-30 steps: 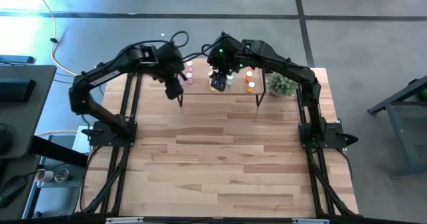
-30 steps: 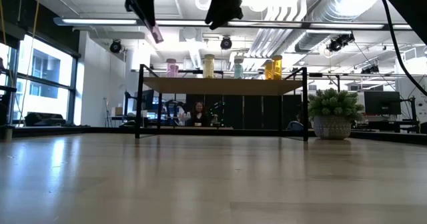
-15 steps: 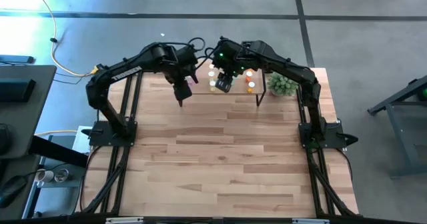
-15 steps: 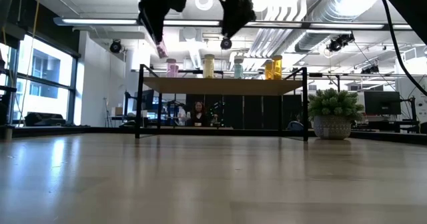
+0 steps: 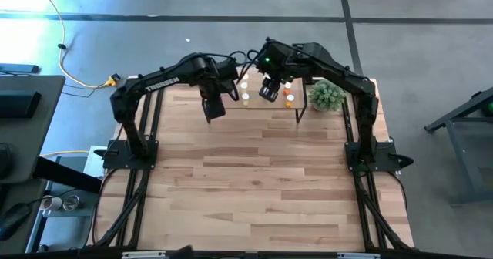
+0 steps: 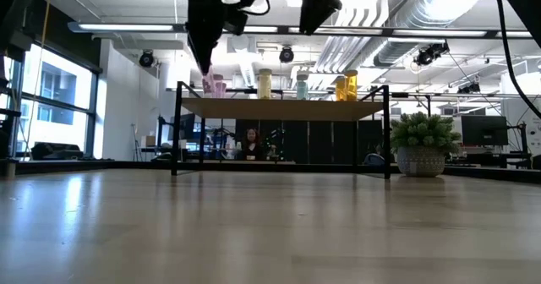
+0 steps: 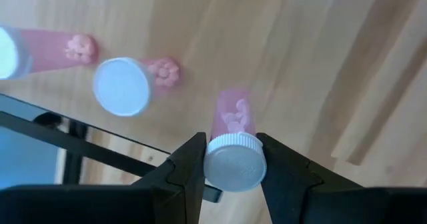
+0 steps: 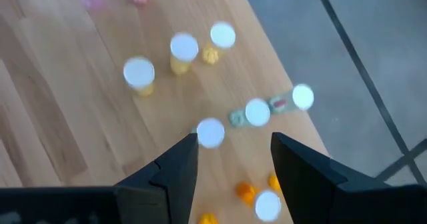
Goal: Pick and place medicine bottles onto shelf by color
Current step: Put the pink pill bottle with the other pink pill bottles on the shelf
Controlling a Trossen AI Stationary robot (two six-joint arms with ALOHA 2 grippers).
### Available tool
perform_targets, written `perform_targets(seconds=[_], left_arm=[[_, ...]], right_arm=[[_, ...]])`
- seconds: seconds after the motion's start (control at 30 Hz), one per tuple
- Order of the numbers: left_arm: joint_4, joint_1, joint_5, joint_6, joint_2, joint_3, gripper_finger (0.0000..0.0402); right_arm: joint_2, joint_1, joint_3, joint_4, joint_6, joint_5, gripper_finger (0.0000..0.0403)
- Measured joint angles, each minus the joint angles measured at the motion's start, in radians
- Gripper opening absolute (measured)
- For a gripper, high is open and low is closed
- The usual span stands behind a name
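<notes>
My left gripper [image 5: 213, 109] is shut on a pink bottle [image 7: 232, 117] with a white cap, over the left end of the shelf [image 5: 250, 105]. Two more pink bottles [image 7: 123, 84] stand on the shelf board beside it. My right gripper [image 5: 269, 89] is open and empty, high above the middle of the shelf. Below it, in the right wrist view, stand yellow bottles [image 8: 183, 51], green bottles [image 8: 257, 112] and orange bottles [image 8: 267, 204]. In the low view the shelf [image 6: 283, 108] carries pink [image 6: 218, 85], yellow [image 6: 265, 83], green [image 6: 302, 85] and orange [image 6: 347, 87] bottles. My left gripper pinches the bottle's white cap [image 7: 232, 167] between its two fingers, from above, pointing down. The bottle hangs upright below the fingers [image 6: 207, 83], its pink body toward the shelf board. I cannot tell whether its base touches the board.
A green potted plant [image 5: 326, 97] stands on the table just right of the shelf and also shows in the low view [image 6: 420, 144]. The wooden tabletop [image 5: 254, 182] stretches in front of the shelf. A person shows far behind the table [image 6: 251, 140].
My left gripper has gone down and a little toward the table's right edge, bringing the pink bottle from above the shelf's left end down beside the standing pink bottles. My right gripper has gone toward the table's right edge, over the shelf.
</notes>
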Motion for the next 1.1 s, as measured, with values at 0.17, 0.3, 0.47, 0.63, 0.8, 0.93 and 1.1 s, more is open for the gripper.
perform_targets(seconds=[0.17,0.3,0.47,0.63,0.8,0.93,1.1], left_arm=[[0.02,-0.004,-0.042,0.055,0.023,0.0,0.0113],[0.029,-0.007,-0.059,0.087,0.029,0.0,0.0113],[0.047,-0.008,-0.067,0.129,0.033,0.0,0.0113],[0.046,-0.012,-0.085,0.149,0.033,0.0,0.0113],[0.046,-0.012,-0.093,0.212,0.033,0.0,0.0113],[0.046,-0.013,-0.094,0.219,0.033,-0.001,0.0113],[0.046,-0.013,-0.094,0.237,0.033,-0.001,0.0113]], right_arm=[[0.001,0.0,0.0,-0.035,-0.003,0.0,0.0181],[0.001,0.0,0.0,-0.041,-0.009,0.0,0.0181],[0.002,0.0,0.0,-0.042,-0.044,0.0,0.0181],[0.002,0.0,0.0,-0.042,-0.049,0.0,0.0181],[0.002,0.0,0.0,-0.047,-0.057,0.0,0.0181],[0.002,0.0,0.0,-0.048,-0.057,0.0,0.0181],[0.002,0.0,0.0,-0.049,-0.057,0.0,0.0181]])
